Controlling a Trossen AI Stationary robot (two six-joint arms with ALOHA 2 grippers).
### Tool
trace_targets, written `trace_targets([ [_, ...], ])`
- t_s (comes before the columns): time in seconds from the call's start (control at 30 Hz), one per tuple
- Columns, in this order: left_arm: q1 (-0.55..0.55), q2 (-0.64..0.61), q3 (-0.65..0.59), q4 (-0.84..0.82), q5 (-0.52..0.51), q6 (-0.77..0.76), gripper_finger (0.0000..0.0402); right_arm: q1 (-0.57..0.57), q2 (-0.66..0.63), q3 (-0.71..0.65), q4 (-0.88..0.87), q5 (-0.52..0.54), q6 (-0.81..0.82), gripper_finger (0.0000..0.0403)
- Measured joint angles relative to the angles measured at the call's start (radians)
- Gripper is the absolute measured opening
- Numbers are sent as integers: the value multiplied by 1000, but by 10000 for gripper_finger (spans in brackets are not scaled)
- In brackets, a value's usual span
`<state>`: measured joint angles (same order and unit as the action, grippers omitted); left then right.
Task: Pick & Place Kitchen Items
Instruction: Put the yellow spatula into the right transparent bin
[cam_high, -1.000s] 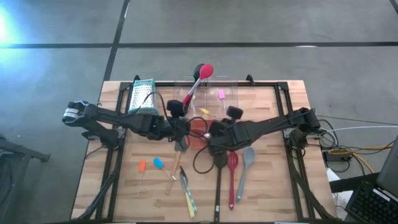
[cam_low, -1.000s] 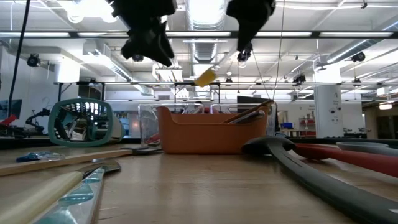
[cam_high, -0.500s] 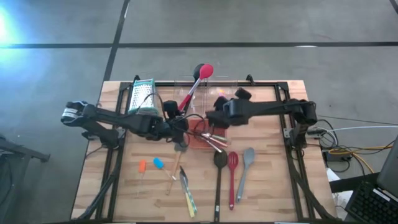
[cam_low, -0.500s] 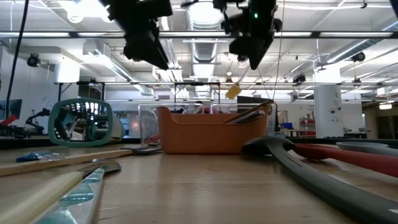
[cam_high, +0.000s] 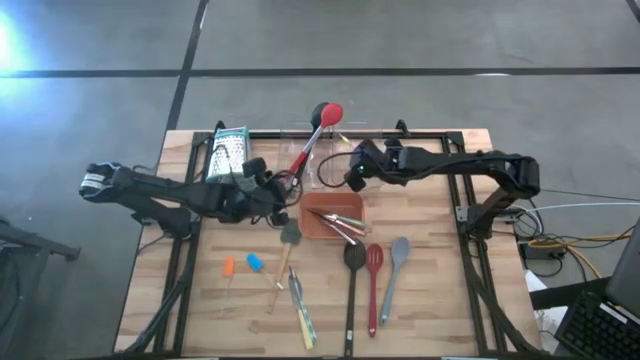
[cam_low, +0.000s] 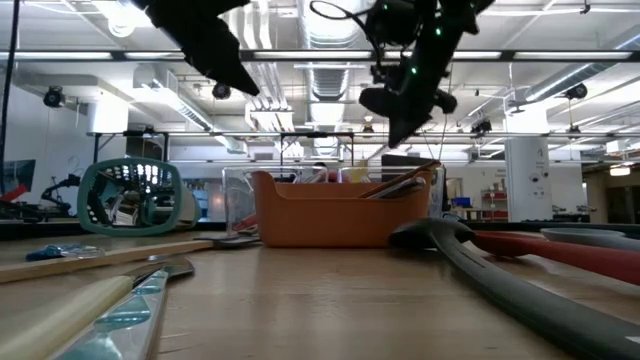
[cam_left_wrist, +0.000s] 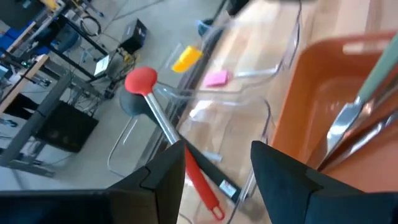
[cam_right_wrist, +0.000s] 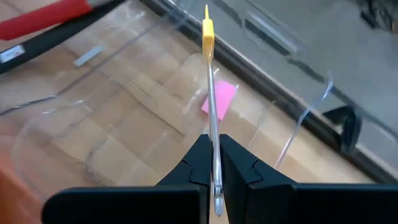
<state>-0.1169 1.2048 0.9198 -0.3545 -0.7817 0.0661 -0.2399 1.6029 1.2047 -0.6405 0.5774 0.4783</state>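
Observation:
My right gripper hovers over the clear tub at the table's far side, shut on a thin pick with a yellow end. A pink piece lies on the tub's floor below it. My left gripper is open and empty, just left of the orange tray. In the left wrist view its fingers stand either side of the handle of the red-headed spoon, clear of it. The spoon leans in the tub. The tray holds several thin tools. My right gripper pinches the pick's thin shaft near its bare end between its two fingers. The pick runs on past the fingertips in line with them, yellow end farthest out. It is lifted clear, above the tub's floor.
A metal grater with teal trim stands at the far left. Near the front lie a black spoon, a red slotted spatula, a grey spatula, a wooden-handled spatula, orange and blue pieces and a green-yellow tool.
My right gripper, shut on the yellow-ended pick, has gone from above the orange tray toward the table's far edge, and now stands over the clear tub. My left gripper has drawn back a little toward the table's left edge.

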Motion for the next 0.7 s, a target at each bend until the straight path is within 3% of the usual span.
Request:
trace_targets([
  [0.33,0,-61,-111,246,9,-8,186,-20,4,-155,205,-30,130,8],
  [0.7,0,-61,-188,384,38,19,186,-69,49,-86,196,-155,173,8],
])
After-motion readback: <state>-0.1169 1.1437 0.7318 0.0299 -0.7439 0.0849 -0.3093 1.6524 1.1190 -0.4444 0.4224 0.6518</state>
